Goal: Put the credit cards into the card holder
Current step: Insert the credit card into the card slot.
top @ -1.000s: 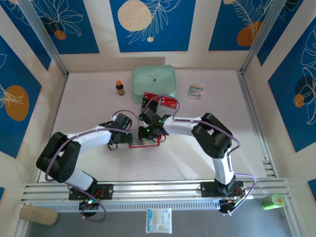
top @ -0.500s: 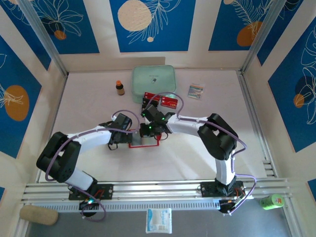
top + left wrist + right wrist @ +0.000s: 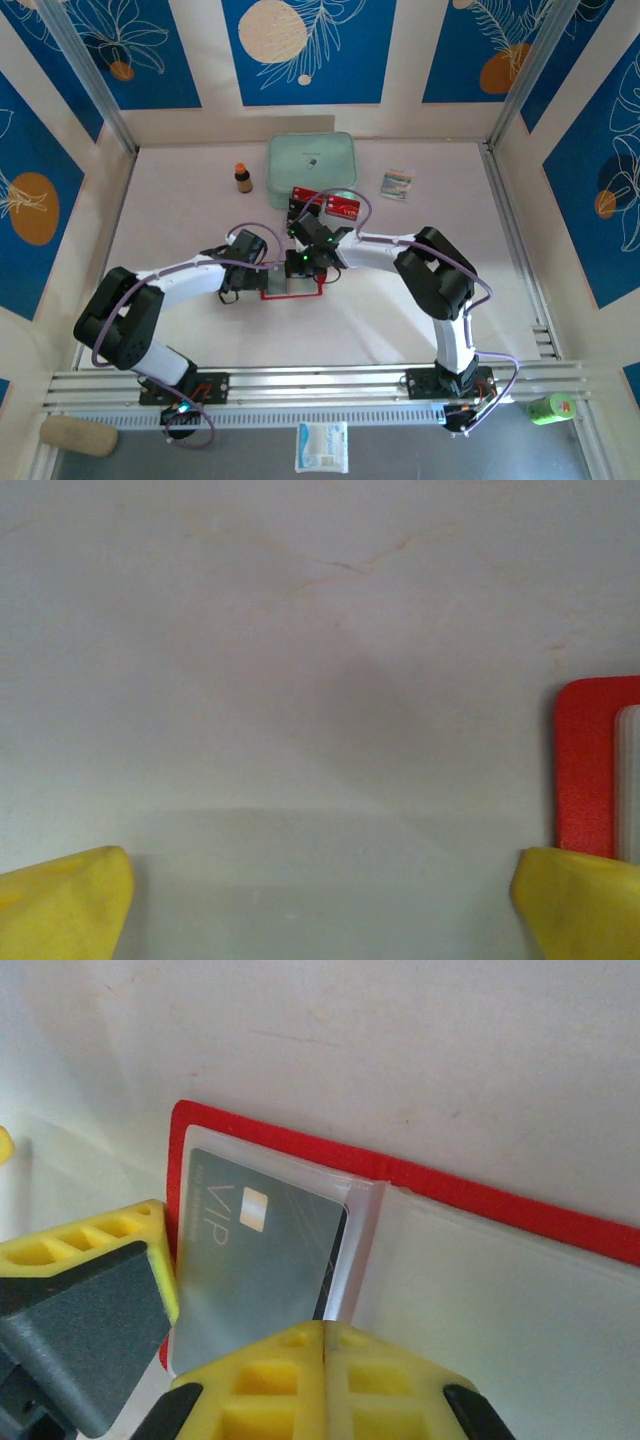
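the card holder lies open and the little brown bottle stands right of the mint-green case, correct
Not quite: the top view shows the brown bottle left of the mint-green case, not right. The card holder does lie open.

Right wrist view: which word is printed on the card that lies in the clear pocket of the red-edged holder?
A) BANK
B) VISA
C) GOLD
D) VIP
D: the card inside the clear pocket of the card holder carries the letters VIP, next to a small pale chip mark.
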Robot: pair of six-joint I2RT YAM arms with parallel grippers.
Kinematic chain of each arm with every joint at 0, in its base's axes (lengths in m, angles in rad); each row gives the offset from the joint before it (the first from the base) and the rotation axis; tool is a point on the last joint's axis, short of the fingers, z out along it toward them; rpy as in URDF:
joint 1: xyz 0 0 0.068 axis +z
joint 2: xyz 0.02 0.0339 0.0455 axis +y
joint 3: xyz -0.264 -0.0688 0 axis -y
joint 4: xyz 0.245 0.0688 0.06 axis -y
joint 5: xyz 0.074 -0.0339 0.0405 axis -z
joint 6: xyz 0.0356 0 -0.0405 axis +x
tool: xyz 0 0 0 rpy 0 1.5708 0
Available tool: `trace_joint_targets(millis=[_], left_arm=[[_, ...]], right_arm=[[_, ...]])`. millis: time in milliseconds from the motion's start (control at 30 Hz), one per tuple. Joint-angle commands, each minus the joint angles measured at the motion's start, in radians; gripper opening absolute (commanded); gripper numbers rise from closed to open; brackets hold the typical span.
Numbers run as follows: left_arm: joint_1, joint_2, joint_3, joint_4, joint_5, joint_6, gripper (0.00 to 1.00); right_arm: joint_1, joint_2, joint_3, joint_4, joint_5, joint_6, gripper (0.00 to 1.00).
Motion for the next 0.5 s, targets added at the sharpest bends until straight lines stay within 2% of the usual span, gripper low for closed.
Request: trace_joint_targets(millis=[0, 133, 267, 333, 467], left_arm=[[0.007, -0.010, -0.003, 0.010, 0.045, 0.007, 1.00], [0.007, -0.094, 0.028, -0.027, 0.067, 0.007, 1.00], [0.011, -0.161, 0.072, -0.048, 0.104, 0.013, 1.00], [0.017, -0.170, 0.090, -0.040, 0.142, 0.017, 1.00], [0.036, -0.153, 0.104, 0.038, 0.292, 0.032, 1.00]], right_arm=[[0.009, -0.056, 0.010, -0.017, -0.017, 0.000, 0.00], [0.003, -0.179, -0.072, -0.046, 0.039, 0.003, 0.03], [-0.015, -0.296, -0.179, -0.071, 0.105, 0.028, 0.10], [-0.023, -0.340, -0.226, -0.076, 0.135, 0.036, 0.18], [-0.054, -0.385, -0.300, -0.062, 0.165, 0.058, 0.41]])
